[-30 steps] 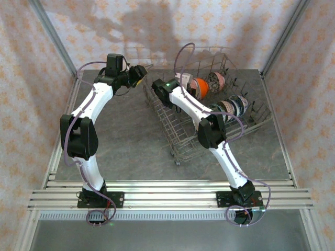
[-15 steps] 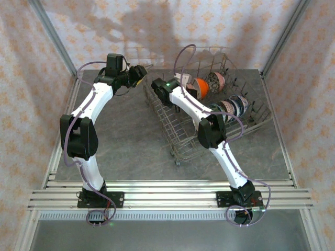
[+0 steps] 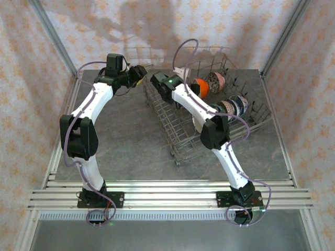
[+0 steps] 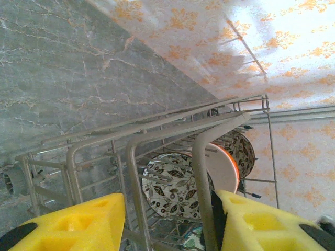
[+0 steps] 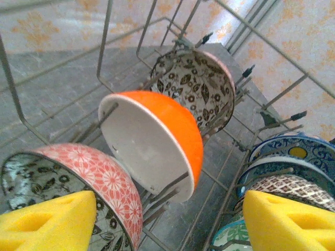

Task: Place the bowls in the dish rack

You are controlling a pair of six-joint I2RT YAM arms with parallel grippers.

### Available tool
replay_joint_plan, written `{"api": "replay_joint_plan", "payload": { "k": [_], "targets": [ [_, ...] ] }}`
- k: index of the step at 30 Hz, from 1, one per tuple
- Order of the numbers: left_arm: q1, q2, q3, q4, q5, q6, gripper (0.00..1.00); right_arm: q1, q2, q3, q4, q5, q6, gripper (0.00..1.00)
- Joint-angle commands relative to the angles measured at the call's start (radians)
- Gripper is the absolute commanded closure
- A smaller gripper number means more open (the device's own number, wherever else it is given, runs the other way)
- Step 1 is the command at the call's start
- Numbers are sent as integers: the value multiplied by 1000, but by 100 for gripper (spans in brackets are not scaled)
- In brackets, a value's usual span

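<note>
The large grey wire dish rack point(image 3: 165, 125) sits skewed on the grey marbled bench point(image 3: 120, 130), and every bowl I can see is in it, standing on edge among the tines. At the rear a salmon-red flower-patterned ceramic bowl point(image 5: 99, 178), a bright orange bowl with a white inside point(image 5: 157, 141) and a cream bowl with a dark leaf pattern point(image 5: 201, 86) stand one behind the other. A second row of blue, brown-patterned and green-patterned bowls point(image 5: 293, 151) stands to their right.

The right gripper point(image 5: 170, 209) hangs low in the rack with its jaws wide apart and nothing in them. One yellow pad is just beside the red bowl, which leans in its slot.

The left gripper point(image 4: 170, 217) straddles the rack's upper rim wires at the rear left corner, jaws half apart. From this close angle I cannot tell whether they pinch the wires or merely stand around them.

The step looks like backing out after placing. Draw the right gripper straight up along its own axis, keeping the jaws wide. Do not swing sideways until it clears the rim, as a nudge could tip the red bowl onto the orange one. Keep the left arm steady meanwhile.
</note>
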Motion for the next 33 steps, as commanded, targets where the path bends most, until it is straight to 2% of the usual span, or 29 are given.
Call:
{"api": "replay_joint_plan", "payload": {
  "k": [1,2,3,7,11,14,19,21,25,28,33],
  "targets": [
    [-23,-24,-16,-112,-7,23,50,5,-78,11,45,62,-78,25],
    [-25,-27,-13,-124,-10,30,50,4,-79,15,43,79,-88,24],
    [-24,-30,-5,-136,-15,38,49,4,-80,21,40,98,-99,17],
    [-27,-54,18,-184,-40,82,41,-9,-92,43,26,121,-131,16],
    [-30,-78,47,-231,-80,122,27,-25,-128,37,24,121,-152,15],
    [-33,-97,60,-242,-111,140,20,-37,-167,4,60,104,-204,15],
    [-37,-148,68,-237,-154,160,13,-65,-226,-51,109,37,-271,15],
    [-46,-177,66,-252,-184,166,6,-81,-253,-69,116,3,-307,15],
    [-85,-235,62,-312,-259,162,5,-109,-317,-118,102,-64,-348,14],
    [-148,-276,56,-381,-323,164,7,-122,-398,-215,128,-93,-374,14],
    [-318,-337,-10,-472,-447,137,13,-158,-532,-410,199,-143,-389,14]
  ]
}}
